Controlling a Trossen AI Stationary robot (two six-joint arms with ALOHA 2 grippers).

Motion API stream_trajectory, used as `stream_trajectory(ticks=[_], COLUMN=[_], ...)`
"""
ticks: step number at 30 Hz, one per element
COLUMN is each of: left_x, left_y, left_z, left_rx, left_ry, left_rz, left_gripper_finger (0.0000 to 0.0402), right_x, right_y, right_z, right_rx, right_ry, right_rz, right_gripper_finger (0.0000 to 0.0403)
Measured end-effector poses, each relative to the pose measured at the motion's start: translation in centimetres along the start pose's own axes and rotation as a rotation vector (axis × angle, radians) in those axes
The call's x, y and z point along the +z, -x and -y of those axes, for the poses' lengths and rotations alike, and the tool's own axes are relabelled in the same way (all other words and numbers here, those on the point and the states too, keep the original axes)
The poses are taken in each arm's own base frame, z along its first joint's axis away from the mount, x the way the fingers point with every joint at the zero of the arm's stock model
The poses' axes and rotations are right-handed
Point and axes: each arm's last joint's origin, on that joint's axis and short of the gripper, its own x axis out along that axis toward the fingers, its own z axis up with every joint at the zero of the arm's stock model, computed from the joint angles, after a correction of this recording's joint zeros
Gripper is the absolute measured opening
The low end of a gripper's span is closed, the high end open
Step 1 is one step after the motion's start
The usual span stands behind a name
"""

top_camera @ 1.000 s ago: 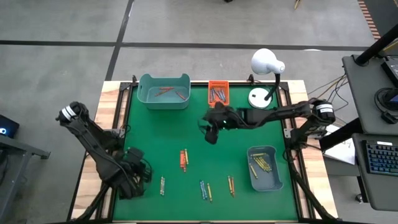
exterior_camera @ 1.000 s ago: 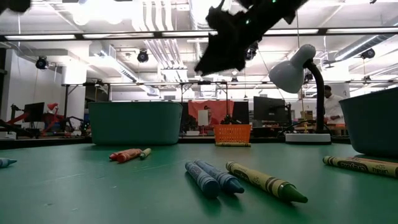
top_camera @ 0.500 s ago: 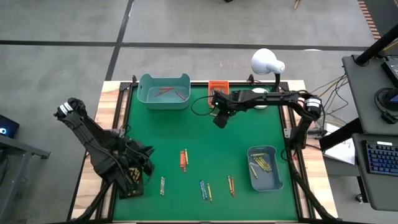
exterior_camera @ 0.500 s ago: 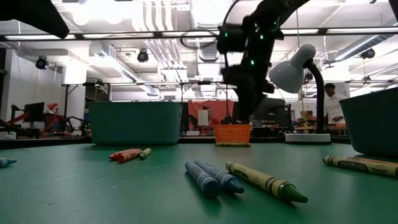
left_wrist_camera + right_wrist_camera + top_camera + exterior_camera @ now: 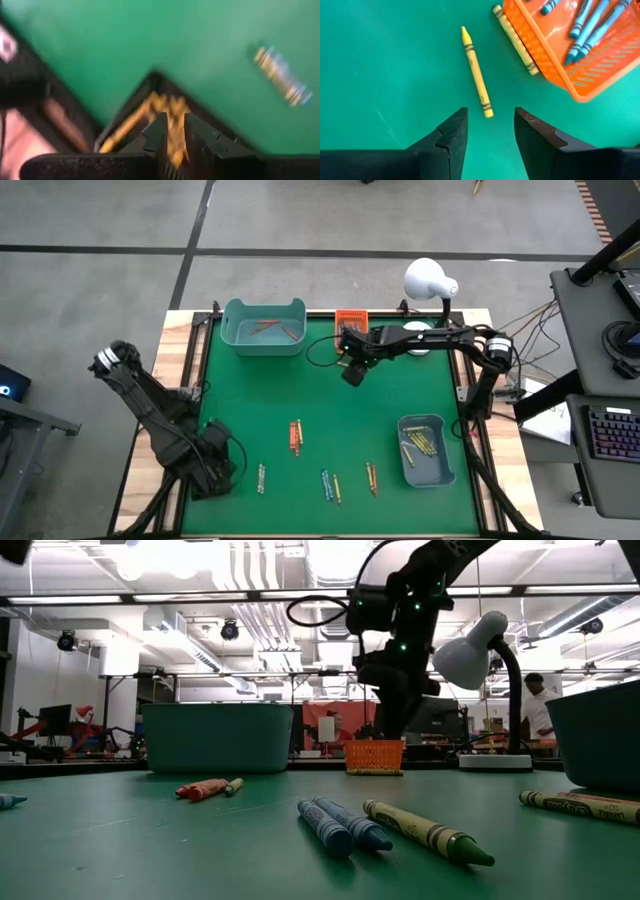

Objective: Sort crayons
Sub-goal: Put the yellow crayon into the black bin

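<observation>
right gripper (image 5: 490, 132) jaws apart above yellow crayon (image 5: 477, 79) beside orange tray (image 5: 580, 50); next: descend, pinch. left gripper (image 5: 174, 142) slightly open above yellow crayons.

This is a robotics lab or workshop in a large industrial hall. The low view shows a high open ceiling with white ducts and pipes (image 5: 270, 580), strip lights and dark computer monitors (image 5: 437, 716) on benches behind the green-topped work table (image 5: 390, 395). From above, a bare grey concrete floor (image 5: 100, 220) surrounds the table, with a black keyboard (image 5: 610, 430) on a side desk.
</observation>
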Motion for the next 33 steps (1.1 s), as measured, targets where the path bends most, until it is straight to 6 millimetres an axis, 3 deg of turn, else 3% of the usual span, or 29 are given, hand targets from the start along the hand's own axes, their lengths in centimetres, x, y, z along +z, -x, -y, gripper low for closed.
stream_trajectory(ticks=[4,9,12,16,21,33], left_x=[-0.7,-0.9,-1.1,-1.2,-1.2,-1.7], left_y=[-0.7,-1.5,-2.0,-2.7,-3.1,-5.1], left_z=[0.5,0.4,0.3,0.1,0.3,1.1], left_rx=[0.06,0.195,0.301,0.44,0.491,0.591], left_ry=[-0.046,-0.001,0.027,0.07,0.163,0.176], left_rz=[-0.156,-0.194,-0.239,-0.237,-0.241,-0.189], left_gripper_finger=[0.0074,0.011,0.0112,0.0074,0.0007,0.0003], right_x=[0.2,0.3,0.3,0.3,0.3,0.4], right_y=[0.0,0.0,0.0,0.0,0.0,0.1], right_z=[-0.1,-0.2,-0.2,-0.2,-0.2,-0.5], right_rx=[0.006,0.01,0.01,0.01,0.01,0.016], right_ry=[-0.003,0.01,0.012,0.016,0.022,0.011], right_rz=[0.021,0.037,0.037,0.037,0.038,0.048], right_gripper_finger=[0.0144,0.0147,0.015,0.0149,0.0142,0.0142])
